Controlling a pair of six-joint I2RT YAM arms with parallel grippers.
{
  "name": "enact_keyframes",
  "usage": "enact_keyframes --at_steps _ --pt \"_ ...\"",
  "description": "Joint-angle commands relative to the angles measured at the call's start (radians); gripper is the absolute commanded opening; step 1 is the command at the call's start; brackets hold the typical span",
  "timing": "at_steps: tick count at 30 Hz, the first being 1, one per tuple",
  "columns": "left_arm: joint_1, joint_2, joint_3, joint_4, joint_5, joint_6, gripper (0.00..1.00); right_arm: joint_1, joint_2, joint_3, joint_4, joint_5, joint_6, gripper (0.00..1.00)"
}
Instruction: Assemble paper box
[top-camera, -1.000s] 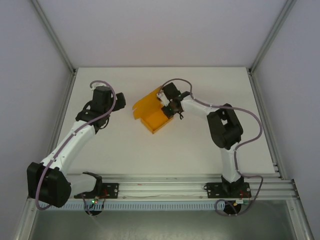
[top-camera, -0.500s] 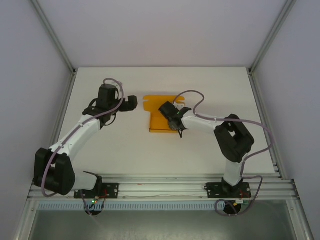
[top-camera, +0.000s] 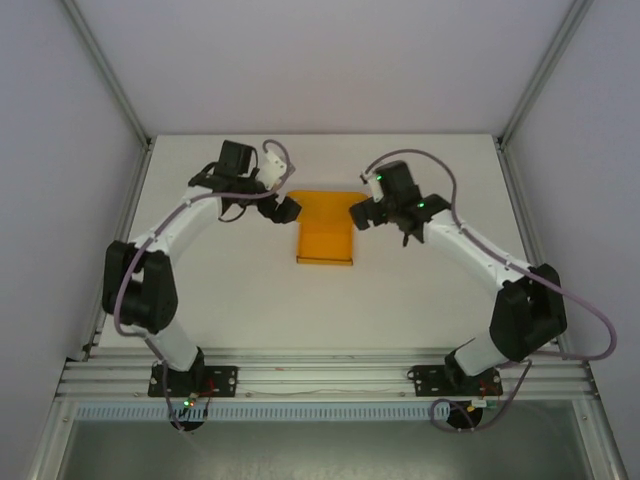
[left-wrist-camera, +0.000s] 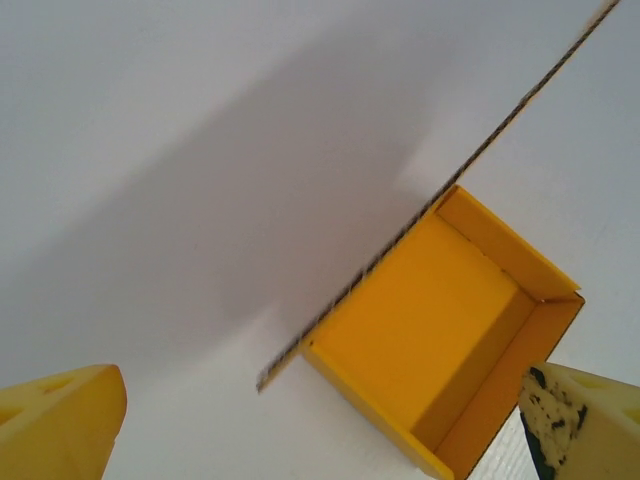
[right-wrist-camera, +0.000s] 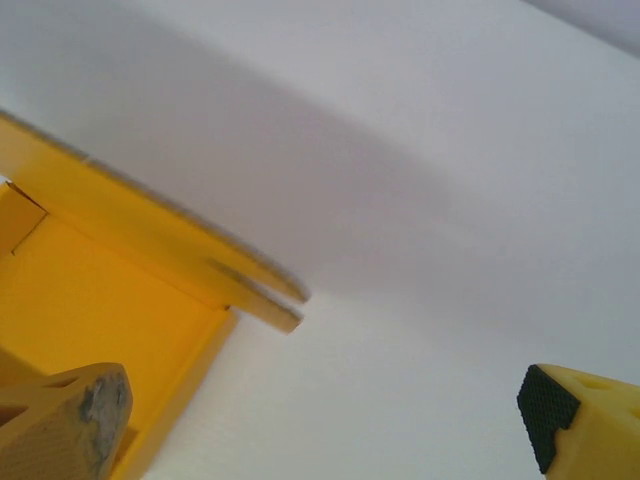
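The paper box (top-camera: 325, 240), orange-yellow card, lies on the white table (top-camera: 240, 290) as a low open tray with its lid flap raised at the far end. My left gripper (top-camera: 286, 208) hovers open at the box's far left corner and holds nothing. At the far right corner my right gripper (top-camera: 361, 213) is open too, clear of the card. The left wrist view looks into the tray of the paper box (left-wrist-camera: 430, 340), with the flap edge-on, between the spread fingers of the left gripper (left-wrist-camera: 320, 435). In the right wrist view the paper box (right-wrist-camera: 90, 310) sits left of the right gripper (right-wrist-camera: 320, 425).
Grey metal frame posts (top-camera: 110, 80) and white walls enclose the table on the left, right and back. The arm bases stand on a rail (top-camera: 320, 375) along the near edge. Bare white table surface lies in front of the box and to both sides.
My right gripper opened, let go of the box and drew back to its far right. The box dropped flat and squared up. My left arm swung in to the box's far left corner.
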Motion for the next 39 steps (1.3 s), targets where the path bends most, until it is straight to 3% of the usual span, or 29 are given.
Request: enact_keyframes --at_steps 1,4,10,15,21,24,28,32,36,39 --pt "0.008 0.093 0.136 -0.291 0.109 0.277 0.98 -0.068 0.06 0.1 -0.078 -0.317 -0.34 1.0" --pt "0.006 0.173 0.236 -0.409 0.125 0.365 0.93 -0.077 0.15 0.218 -0.251 -0.342 -0.499 0.97" --pt "0.004 0.265 0.359 -0.476 0.082 0.419 0.62 -0.081 0.314 0.398 -0.428 -0.359 -0.56 0.83" --pt "-0.002 0.33 0.435 -0.522 0.055 0.437 0.44 -0.094 0.422 0.514 -0.52 -0.311 -0.548 0.54" --pt "-0.012 0.345 0.434 -0.51 0.024 0.432 0.15 -0.095 0.458 0.573 -0.578 -0.351 -0.559 0.18" --pt "-0.021 0.338 0.434 -0.478 -0.01 0.382 0.05 -0.095 0.466 0.589 -0.59 -0.377 -0.543 0.07" --pt "-0.033 0.303 0.391 -0.321 -0.128 0.199 0.0 -0.091 0.454 0.6 -0.532 -0.34 -0.381 0.01" --pt "-0.053 0.242 0.322 -0.135 -0.241 -0.063 0.0 -0.072 0.413 0.562 -0.363 -0.188 -0.056 0.0" --pt "-0.09 0.207 0.257 -0.022 -0.28 -0.369 0.0 -0.046 0.361 0.461 -0.168 -0.086 0.322 0.0" --pt "-0.13 0.171 0.201 0.052 -0.318 -0.534 0.0 -0.008 0.328 0.363 -0.019 0.001 0.518 0.0"
